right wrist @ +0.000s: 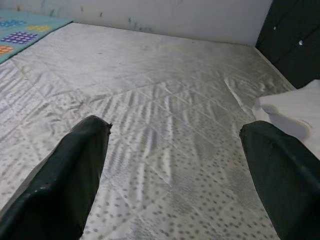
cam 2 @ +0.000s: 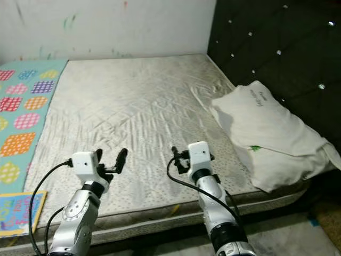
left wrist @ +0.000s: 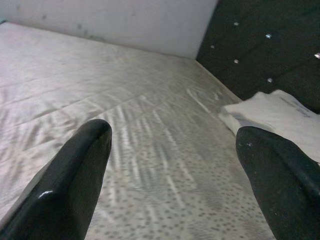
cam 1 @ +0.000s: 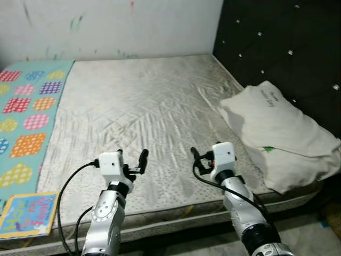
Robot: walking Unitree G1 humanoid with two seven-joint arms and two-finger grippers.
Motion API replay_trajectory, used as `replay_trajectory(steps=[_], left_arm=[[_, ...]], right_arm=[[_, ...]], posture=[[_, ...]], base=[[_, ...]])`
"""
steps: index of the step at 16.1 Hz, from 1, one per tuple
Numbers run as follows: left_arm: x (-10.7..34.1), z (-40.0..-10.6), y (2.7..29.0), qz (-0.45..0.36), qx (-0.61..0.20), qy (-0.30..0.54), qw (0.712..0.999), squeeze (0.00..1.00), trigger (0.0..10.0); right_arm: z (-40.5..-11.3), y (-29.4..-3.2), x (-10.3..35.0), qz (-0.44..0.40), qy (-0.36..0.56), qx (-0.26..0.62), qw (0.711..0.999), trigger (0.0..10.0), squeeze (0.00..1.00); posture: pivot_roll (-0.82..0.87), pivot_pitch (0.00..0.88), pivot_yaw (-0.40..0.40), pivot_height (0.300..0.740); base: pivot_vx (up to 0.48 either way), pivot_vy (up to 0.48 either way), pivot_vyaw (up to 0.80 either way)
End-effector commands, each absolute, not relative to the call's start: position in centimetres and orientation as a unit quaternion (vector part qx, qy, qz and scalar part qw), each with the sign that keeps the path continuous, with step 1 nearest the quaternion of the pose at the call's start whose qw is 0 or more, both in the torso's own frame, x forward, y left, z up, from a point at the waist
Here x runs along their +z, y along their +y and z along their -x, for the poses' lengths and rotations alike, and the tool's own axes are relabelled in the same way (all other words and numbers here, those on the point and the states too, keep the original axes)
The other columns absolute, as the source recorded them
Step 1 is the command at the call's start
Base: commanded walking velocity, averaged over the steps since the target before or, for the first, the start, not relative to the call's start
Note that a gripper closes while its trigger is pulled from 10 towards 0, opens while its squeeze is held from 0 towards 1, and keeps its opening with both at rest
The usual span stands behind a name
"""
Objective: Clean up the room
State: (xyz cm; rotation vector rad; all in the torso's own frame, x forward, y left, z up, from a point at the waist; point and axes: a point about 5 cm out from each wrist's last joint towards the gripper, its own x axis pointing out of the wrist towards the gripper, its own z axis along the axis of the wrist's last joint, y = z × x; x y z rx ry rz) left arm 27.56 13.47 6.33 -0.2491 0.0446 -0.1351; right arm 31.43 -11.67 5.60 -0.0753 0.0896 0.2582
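Both my grippers, left (cam 1: 133,161) and right (cam 1: 203,158), hover spread and empty over the mattress (cam 1: 144,106), nothing tidied yet: pillow (cam 1: 282,133) slumped at the headboard, book (cam 1: 29,213) by the near edge.

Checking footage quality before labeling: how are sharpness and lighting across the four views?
Eye views: evenly lit, mattress and pillow fairly sharp, headboard dark with bright glints on its studs. Left wrist view: soft, the open left gripper fingers blurred. Right wrist view: mattress quilting crisp, the open right gripper fingers soft.
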Motion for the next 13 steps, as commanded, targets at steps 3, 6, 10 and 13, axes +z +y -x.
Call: replay_trajectory(steps=[3, 6, 10, 13], left_arm=[[6.32, -27.49, 13.83, 0.121, -0.059, 0.025, 0.991, 0.00, 10.0], [6.29, -27.49, 13.83, 0.120, -0.059, 0.025, 0.991, 0.00, 10.0], [6.27, -27.48, 13.82, 0.119, -0.058, 0.026, 0.991, 0.00, 10.0], [6.21, -27.48, 13.91, 0.118, -0.056, 0.026, 0.991, 0.00, 10.0]], right_arm=[[-31.38, -10.84, 5.65, 0.035, 0.044, 0.142, 0.988, 10.0, 0.00], [-31.35, -10.86, 5.60, 0.036, 0.046, 0.142, 0.988, 10.0, 0.00], [-31.32, -10.94, 5.54, 0.038, 0.047, 0.142, 0.988, 10.0, 0.00], [-31.36, -11.00, 5.54, 0.039, 0.047, 0.142, 0.988, 10.0, 0.00]], posture=[[-0.05, 0.000, -0.020, 0.740], [-0.05, 0.000, -0.020, 0.740], [-0.05, 0.000, -0.023, 0.740], [-0.05, 0.000, -0.026, 0.740]], base=[[0.000, 0.416, 0.00], [0.000, 0.421, 0.00], [0.000, 0.425, 0.00], [0.000, 0.425, 0.00]])
